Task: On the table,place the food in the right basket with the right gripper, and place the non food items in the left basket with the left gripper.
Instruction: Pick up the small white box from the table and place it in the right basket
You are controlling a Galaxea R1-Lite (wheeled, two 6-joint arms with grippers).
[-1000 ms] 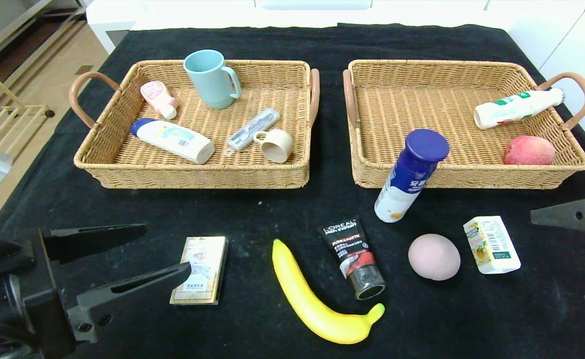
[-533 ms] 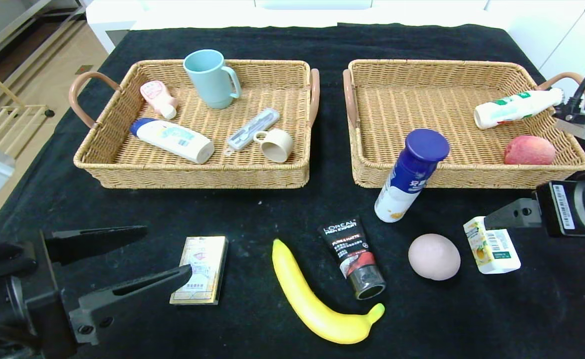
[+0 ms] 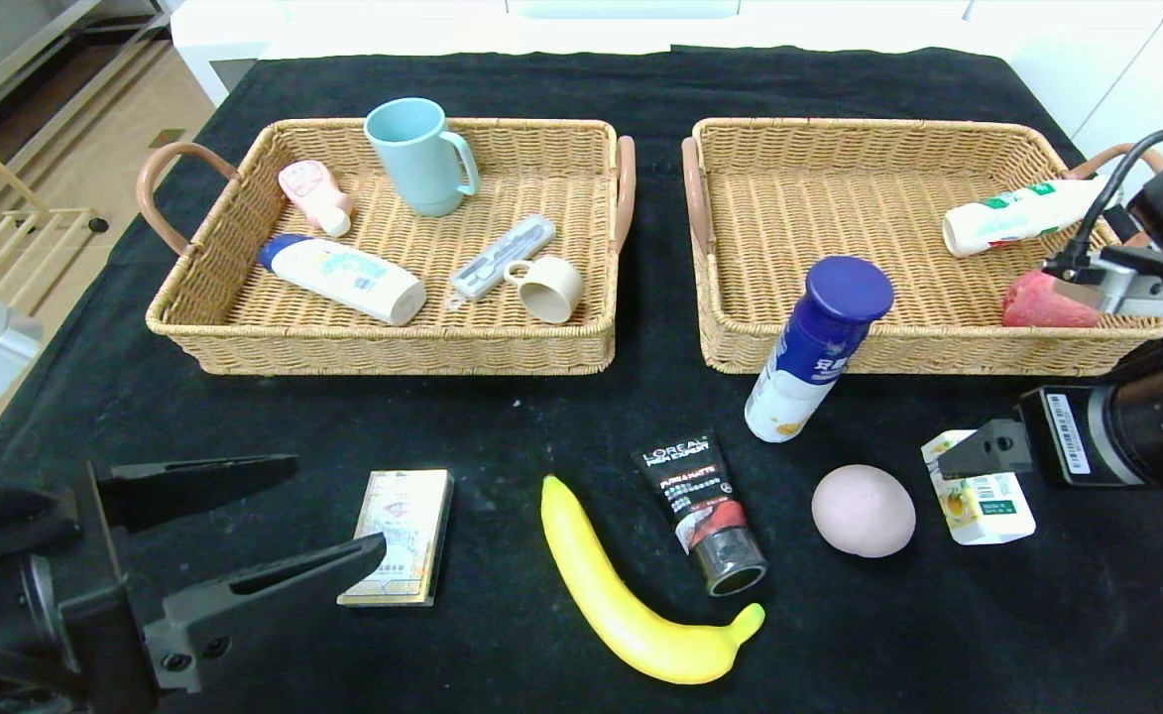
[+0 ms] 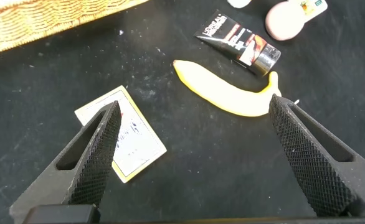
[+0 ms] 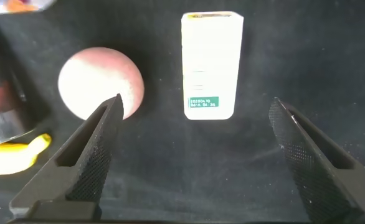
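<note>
On the black cloth lie a flat card box (image 3: 401, 535), a banana (image 3: 631, 595), a black tube (image 3: 702, 506), a pink round food item (image 3: 863, 510) and a white carton (image 3: 988, 501). A blue-capped bottle (image 3: 814, 347) stands before the right basket (image 3: 918, 352). My right gripper (image 3: 968, 458) hangs open above the carton (image 5: 211, 56), which lies between its spread fingers, the pink item (image 5: 101, 81) beside it. My left gripper (image 3: 333, 503) is open near the front left; the card box (image 4: 129, 140) lies by one finger and the banana (image 4: 226, 93) by the other.
The left basket (image 3: 393, 347) holds a blue mug (image 3: 420, 159), a small cup (image 3: 546, 288), a lotion bottle (image 3: 343, 278), a pink bottle and a slim case. A peach (image 3: 1032, 302) and a white drink bottle (image 3: 1007, 218) lie in the right basket.
My right arm has come in from the table's right edge and moved left over the white carton. The left gripper has hardly moved. No object has shifted.
</note>
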